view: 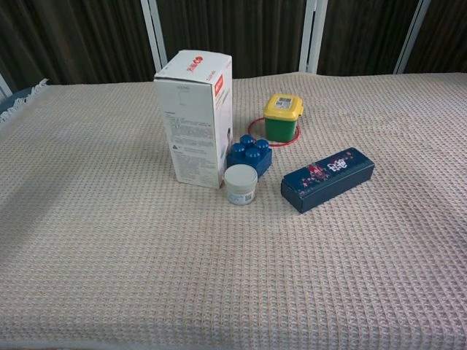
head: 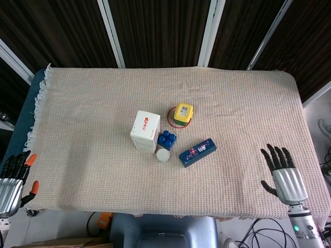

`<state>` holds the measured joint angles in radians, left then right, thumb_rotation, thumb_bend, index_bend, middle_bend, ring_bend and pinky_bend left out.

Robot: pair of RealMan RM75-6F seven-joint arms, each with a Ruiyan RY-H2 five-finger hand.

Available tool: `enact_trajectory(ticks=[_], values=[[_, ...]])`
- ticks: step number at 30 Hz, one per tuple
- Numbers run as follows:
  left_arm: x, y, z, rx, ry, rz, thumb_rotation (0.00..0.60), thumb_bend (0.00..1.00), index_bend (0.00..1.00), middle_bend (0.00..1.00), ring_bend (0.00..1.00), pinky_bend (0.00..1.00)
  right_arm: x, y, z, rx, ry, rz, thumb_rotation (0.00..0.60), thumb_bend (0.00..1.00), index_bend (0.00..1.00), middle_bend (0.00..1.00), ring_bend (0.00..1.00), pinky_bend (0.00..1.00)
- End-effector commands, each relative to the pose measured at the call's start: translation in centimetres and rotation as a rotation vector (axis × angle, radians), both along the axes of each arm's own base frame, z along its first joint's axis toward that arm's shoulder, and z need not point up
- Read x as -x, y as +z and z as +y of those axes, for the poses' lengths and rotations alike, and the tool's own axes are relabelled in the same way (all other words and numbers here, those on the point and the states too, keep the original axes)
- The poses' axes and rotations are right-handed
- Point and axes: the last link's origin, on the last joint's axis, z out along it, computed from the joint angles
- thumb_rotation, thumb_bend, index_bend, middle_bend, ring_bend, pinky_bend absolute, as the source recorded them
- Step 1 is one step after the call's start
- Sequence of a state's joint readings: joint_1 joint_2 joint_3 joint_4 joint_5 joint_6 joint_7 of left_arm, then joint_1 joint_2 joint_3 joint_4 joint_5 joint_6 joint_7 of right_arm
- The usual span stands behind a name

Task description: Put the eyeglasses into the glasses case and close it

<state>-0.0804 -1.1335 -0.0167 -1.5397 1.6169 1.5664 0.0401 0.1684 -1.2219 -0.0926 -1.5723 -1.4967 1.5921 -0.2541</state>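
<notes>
The glasses case [head: 197,152] lies closed mid-surface, long axis slanting from near-left to far-right. No eyeglasses are visible. The right robot hand [head: 283,174], empty with fingers spread, sits well apart to its right, nearer than the left robot hand [head: 10,181], also empty.

The glasses case [view: 327,179] lies right of the jar [view: 240,184], with the block [view: 249,154] behind the jar.

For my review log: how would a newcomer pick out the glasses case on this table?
In the cluster mid-table, find the tall white carton. To its right, past the blue brick and small white jar, lies the glasses case: the only long, flat, dark-blue box, closed.
</notes>
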Motion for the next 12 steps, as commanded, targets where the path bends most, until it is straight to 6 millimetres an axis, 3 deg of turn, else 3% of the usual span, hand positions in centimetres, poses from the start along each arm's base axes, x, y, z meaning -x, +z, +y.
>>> enact_trajectory(ticks=[1, 12], values=[[-0.2, -0.4, 0.3, 0.011, 0.000, 0.003, 0.600, 0.45, 0.00, 0.00, 0.00, 0.02, 1.2, 1.6, 1.9, 0.042, -0.029, -0.040, 0.600, 0.33, 0.06, 0.00, 0.00, 0.00], [-0.9, -1.3, 0.9, 0.055, -0.015, 0.004, 0.600, 0.45, 0.00, 0.00, 0.00, 0.02, 2.5, 3.2, 2.1, 0.058, -0.072, -0.048, 0.600, 0.32, 0.06, 0.00, 0.00, 0.00]])
